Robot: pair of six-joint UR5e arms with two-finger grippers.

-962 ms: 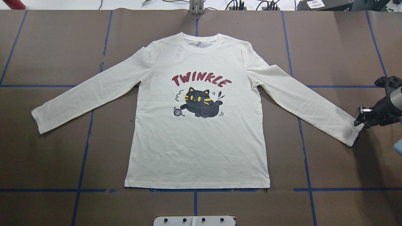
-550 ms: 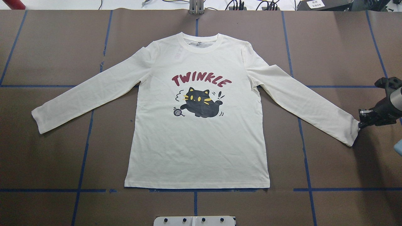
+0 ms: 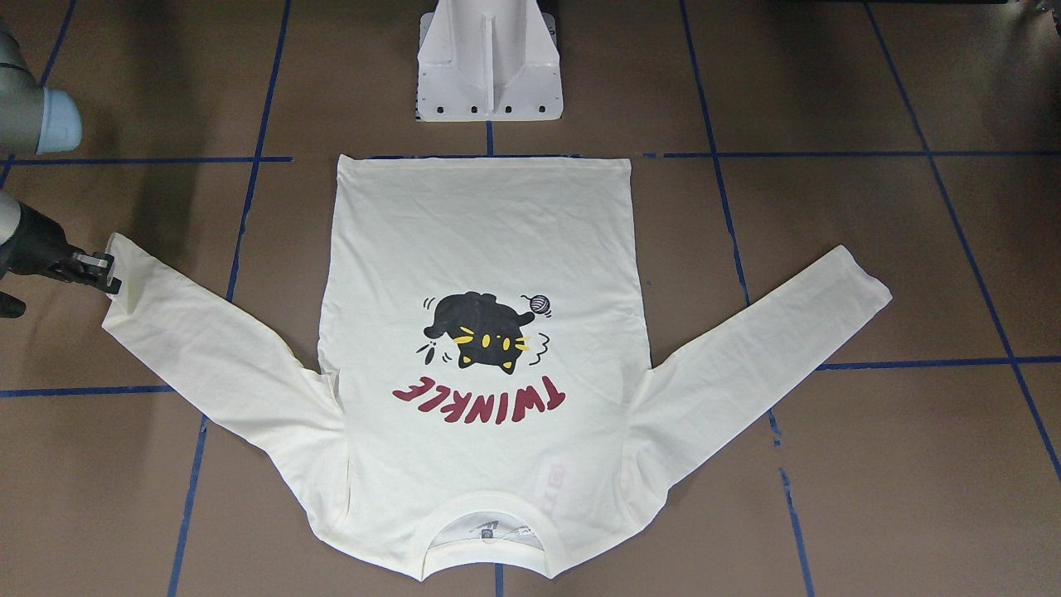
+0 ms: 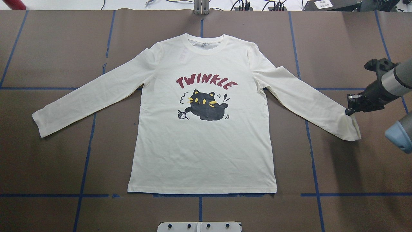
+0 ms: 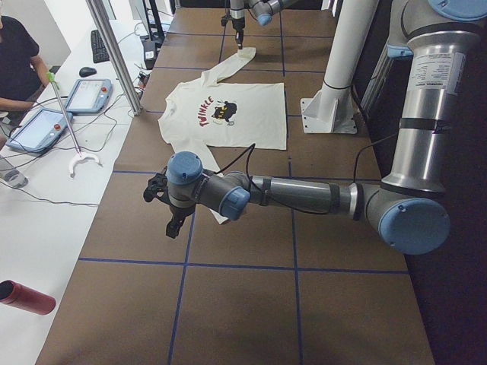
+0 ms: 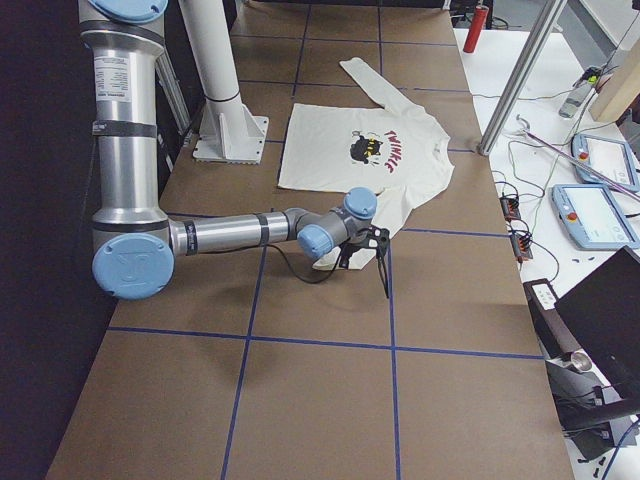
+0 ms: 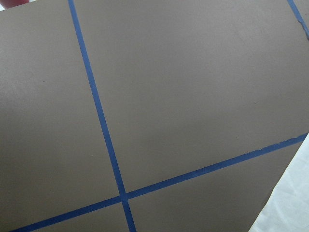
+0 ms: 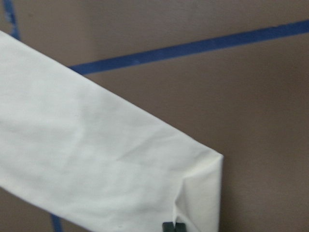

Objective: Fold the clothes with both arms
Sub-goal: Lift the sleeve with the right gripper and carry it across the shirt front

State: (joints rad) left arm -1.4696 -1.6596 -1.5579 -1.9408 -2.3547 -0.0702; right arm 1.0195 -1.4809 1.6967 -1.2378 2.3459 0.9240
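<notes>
Pinching one cuff (image 4: 353,129) of the shirt (image 4: 206,154), the right gripper (image 4: 348,111) is pressed together; left gripper (image 5: 173,225): cannot tell. A pedestal (image 3: 489,75) stands beyond the shirt's hem; the cuff has since shifted inward

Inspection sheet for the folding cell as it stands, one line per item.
surface: brown mat with blue tape grid, flat.
job's things: cream long-sleeve shirt face up, sleeves spread; cuff on the robot's right curled up.
clutter: nothing seen.
grippers: right gripper shut on the cuff; left gripper above the mat near the other sleeve end, open or shut unclear.
cables: black cable looped at the left forearm; more cables at the far edge.
surroundings: white pedestal; operator, pendants, red bottle on the side bench.
</notes>
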